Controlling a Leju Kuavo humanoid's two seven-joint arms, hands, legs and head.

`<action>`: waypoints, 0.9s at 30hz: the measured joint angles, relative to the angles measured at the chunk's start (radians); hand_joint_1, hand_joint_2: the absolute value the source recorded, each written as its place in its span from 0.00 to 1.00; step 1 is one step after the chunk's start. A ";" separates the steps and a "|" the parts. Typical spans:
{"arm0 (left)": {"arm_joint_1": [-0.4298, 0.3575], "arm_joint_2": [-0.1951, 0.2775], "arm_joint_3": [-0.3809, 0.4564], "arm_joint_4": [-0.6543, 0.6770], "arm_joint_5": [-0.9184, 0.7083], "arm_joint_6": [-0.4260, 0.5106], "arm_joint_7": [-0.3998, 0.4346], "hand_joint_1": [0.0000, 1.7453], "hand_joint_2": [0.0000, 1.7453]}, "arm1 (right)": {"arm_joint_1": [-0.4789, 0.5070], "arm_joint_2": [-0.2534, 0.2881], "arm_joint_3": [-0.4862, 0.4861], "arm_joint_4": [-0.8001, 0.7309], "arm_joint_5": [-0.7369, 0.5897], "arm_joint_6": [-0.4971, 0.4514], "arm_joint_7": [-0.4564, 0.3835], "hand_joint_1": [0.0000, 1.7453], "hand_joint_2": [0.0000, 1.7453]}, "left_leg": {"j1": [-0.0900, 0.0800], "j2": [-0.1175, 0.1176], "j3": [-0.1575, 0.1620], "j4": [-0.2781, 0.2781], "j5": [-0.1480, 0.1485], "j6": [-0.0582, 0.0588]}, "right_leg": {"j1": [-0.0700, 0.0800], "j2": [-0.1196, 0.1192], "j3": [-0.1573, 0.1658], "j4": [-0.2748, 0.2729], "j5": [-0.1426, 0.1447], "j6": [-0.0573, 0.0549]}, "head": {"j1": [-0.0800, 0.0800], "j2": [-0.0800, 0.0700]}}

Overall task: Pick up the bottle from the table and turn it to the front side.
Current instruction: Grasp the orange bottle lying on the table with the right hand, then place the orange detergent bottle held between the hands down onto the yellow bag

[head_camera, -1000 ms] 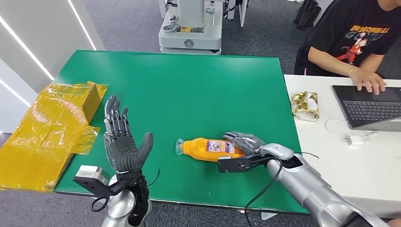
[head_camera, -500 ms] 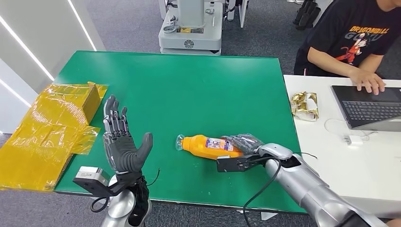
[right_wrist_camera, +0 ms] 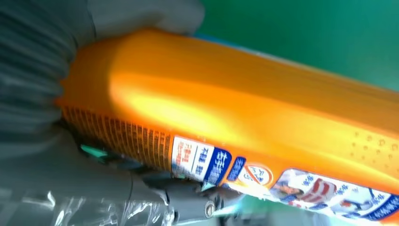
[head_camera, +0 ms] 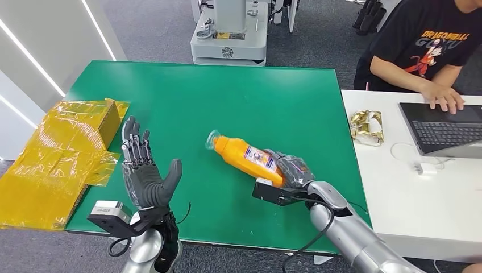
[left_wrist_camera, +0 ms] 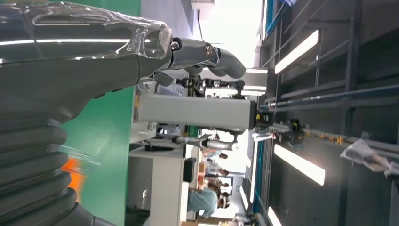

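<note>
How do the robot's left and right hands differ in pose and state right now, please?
The left hand is raised upright near the table's front edge, fingers apart and holding nothing; the right hand grips the orange bottle at its base end. The left stays apart from the bottle; the right touches it. Both are dark grey.

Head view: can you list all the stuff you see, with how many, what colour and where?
bottle: one, orange with clear cap, tilted over the green table, held at its base.
green table: one, centre.
yellow plastic wrapping: one heap, on the green table's left end.
white table: one, right.
laptop: one, grey, on the white table.
gold wrapper: one, crumpled, on the white table.
person: one, black T-shirt, typing.
left robot hand: grey, raised, holding nothing.
right robot hand: grips the bottle.
</note>
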 joint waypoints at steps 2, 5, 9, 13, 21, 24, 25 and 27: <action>0.000 0.000 0.000 0.000 0.000 0.010 0.000 0.00 1.00 | 0.036 0.014 -0.049 -0.048 0.000 -0.057 0.000 1.00 1.00 | 0.000 0.000 0.000 0.000 0.000 0.000 | 0.000 0.000 0.000 0.000 0.000 0.000 | 0.000 0.000; 0.000 0.000 0.000 0.000 0.000 0.013 0.000 0.00 1.00 | 0.069 0.025 -0.094 -0.096 0.001 -0.072 0.000 1.00 1.00 | 0.000 0.000 -0.001 0.000 0.000 0.000 | 0.000 0.000 -0.001 0.000 0.000 0.000 | 0.000 0.000; 0.000 0.000 0.000 0.000 0.006 0.014 0.004 0.00 1.00 | 0.100 0.034 -0.131 -0.136 0.002 -0.118 -0.037 1.00 1.00 | 0.000 0.000 -0.001 0.000 0.000 0.000 | 0.000 0.000 -0.001 0.000 0.000 0.000 | 0.000 0.000; -0.001 -0.003 0.000 0.006 0.033 0.015 0.021 0.00 1.00 | 0.171 0.060 -0.192 -0.218 0.006 -0.310 -0.153 1.00 1.00 | 0.000 0.000 -0.001 0.000 0.000 0.000 | 0.000 -0.001 -0.001 0.000 0.000 0.000 | 0.000 0.000; -0.001 -0.009 -0.002 0.034 0.087 -0.048 0.046 0.00 1.00 | 0.343 0.116 -0.282 -0.413 0.015 -0.498 -0.250 1.00 1.00 | 0.000 0.000 -0.002 0.000 -0.001 0.000 | 0.000 0.000 -0.002 0.000 -0.001 0.000 | 0.000 0.000; -0.001 -0.010 -0.006 0.049 0.092 -0.054 0.049 0.00 1.00 | 0.381 0.119 -0.286 -0.451 0.021 -0.489 -0.259 1.00 1.00 | 0.000 0.000 -0.002 0.000 -0.001 0.000 | 0.000 0.000 -0.002 0.000 -0.001 0.001 | 0.000 0.000; -0.001 -0.010 -0.009 0.054 0.093 -0.057 0.049 0.00 1.00 | 0.388 0.120 -0.286 -0.457 0.021 -0.483 -0.264 1.00 1.00 | 0.000 0.000 -0.002 0.000 -0.001 0.000 | 0.000 0.000 -0.002 0.000 -0.001 0.001 | 0.000 0.000; -0.003 -0.009 -0.016 0.064 0.099 -0.069 0.055 0.00 1.00 | 0.396 0.120 -0.286 -0.464 0.022 -0.469 -0.278 1.00 1.00 | 0.000 0.000 -0.002 0.000 0.000 0.000 | 0.000 0.000 -0.002 0.000 -0.001 0.001 | 0.000 0.000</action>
